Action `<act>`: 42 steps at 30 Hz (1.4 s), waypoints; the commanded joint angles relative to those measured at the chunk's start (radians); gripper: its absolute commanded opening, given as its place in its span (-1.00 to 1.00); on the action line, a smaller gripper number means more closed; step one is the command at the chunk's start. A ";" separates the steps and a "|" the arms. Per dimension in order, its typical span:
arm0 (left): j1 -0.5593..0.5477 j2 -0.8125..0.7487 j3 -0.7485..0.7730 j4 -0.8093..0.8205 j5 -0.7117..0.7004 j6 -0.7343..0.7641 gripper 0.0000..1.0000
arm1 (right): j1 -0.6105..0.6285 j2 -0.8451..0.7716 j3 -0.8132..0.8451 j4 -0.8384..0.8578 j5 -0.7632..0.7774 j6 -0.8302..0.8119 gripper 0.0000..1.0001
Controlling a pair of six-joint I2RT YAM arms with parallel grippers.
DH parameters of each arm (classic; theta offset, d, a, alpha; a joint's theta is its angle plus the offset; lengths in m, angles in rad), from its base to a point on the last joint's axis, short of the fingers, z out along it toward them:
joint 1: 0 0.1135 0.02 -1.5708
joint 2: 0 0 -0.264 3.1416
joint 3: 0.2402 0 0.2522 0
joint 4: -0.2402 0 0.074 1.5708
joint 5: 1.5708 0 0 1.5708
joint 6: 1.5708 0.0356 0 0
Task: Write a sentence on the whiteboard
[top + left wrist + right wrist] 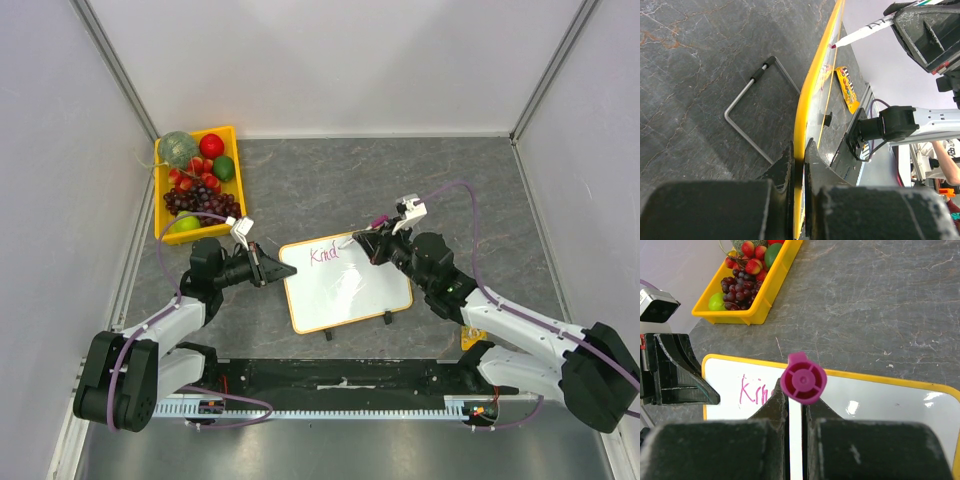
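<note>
Grey tabletop [400, 180]: left gripper [283, 270] pinches my orange-framed whiteboard [350, 290] edge, right gripper [365, 243] clamps a magenta marker [803, 378] at pink handwriting [325, 254], bare board beyond.

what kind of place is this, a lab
Most likely a robot lab test cell: left arm and right arm bolted to a grey table, plain white panel walls closing it in, and staged props, a fruit tray and a whiteboard.
</note>
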 commanded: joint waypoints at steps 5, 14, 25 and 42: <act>-0.006 0.020 -0.009 -0.108 -0.092 0.096 -0.96 | 0.002 -0.026 -0.027 -0.062 -0.009 -0.023 -1.00; -0.008 0.021 -0.011 -0.110 -0.093 0.096 -0.96 | 0.002 -0.046 -0.047 -0.077 -0.020 -0.018 -1.00; -0.006 0.020 -0.013 -0.108 -0.092 0.096 -0.96 | 0.002 -0.014 0.013 -0.043 0.032 -0.007 -1.00; -0.006 0.009 -0.017 -0.104 -0.090 0.092 -0.96 | 0.001 0.014 0.067 -0.083 0.115 -0.007 -1.00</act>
